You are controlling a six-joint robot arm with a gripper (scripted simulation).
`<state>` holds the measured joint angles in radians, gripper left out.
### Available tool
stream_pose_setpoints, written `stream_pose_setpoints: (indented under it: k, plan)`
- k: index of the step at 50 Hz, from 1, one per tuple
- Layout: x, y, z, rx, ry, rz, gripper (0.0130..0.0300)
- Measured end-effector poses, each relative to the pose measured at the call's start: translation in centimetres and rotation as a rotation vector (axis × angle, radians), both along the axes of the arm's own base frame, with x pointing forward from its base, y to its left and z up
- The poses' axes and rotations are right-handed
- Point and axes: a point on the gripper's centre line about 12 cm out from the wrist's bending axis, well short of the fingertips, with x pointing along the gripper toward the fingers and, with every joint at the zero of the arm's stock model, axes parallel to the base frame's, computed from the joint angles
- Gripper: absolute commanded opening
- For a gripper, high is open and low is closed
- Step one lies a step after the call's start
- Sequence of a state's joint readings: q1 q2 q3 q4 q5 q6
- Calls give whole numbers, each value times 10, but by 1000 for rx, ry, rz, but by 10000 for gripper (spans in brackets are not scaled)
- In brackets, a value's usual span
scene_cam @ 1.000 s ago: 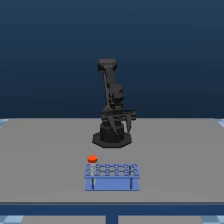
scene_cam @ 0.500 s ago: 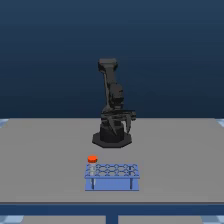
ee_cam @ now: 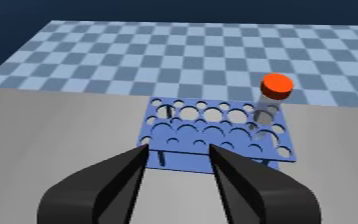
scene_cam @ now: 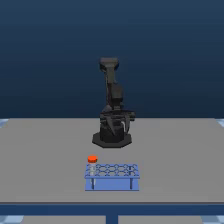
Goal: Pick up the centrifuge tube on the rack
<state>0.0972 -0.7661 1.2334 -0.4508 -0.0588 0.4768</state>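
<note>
Approach step: the end effector (ee_cam: 177, 150) was held open and empty, short of the rack (ee_cam: 215, 131). The centrifuge tube (ee_cam: 270, 102), upright in a corner hole of the rack, remained to be straddled.

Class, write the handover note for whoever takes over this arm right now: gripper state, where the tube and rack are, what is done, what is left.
Gripper: open and empty, fingers apart, looking down at the rack from short of it; nothing is touched.
Rack: blue, standing on the grey table in front of the arm's base.
Centrifuge tube: upright in a hole at a corner of the rack, at the exterior view's left end, orange-red cap standing above the top.
Done: gripper aimed toward the rack, no grasp.
Left: line up over the cap, descend, close on the tube, lift it clear.
</note>
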Motion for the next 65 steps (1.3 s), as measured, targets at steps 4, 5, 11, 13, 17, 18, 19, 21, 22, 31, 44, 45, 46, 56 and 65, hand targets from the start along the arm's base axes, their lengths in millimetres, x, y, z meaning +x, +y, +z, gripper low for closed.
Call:
stream_pose_setpoints:
  k: [4,5,11,13,17,18,19,21,22,31,44,45,46,56,65]
  plan:
    - [1,-1,0,-1,0,-1,300]
    - [2,-1,0,-2,0,-1,300]
    - [4,-3,0,-3,2,-2,300]
    - [5,-3,0,-4,2,-2,300]
    - [7,-4,0,-5,5,-3,300]
    - [7,-4,0,-5,5,-3,300]
    - [8,-5,0,-5,6,-3,300]
    - [8,-5,0,-5,7,-3,300]
    - [9,-6,0,-5,8,-3,300]
    - [13,-8,0,-3,17,-4,300]
    - [19,-12,-1,0,31,-8,300]
    - [20,-13,-1,0,32,-8,300]
    - [21,-13,-1,1,33,-8,300]
    - [26,-17,-2,3,43,-13,300]
    - [33,-21,-2,4,49,-19,300]
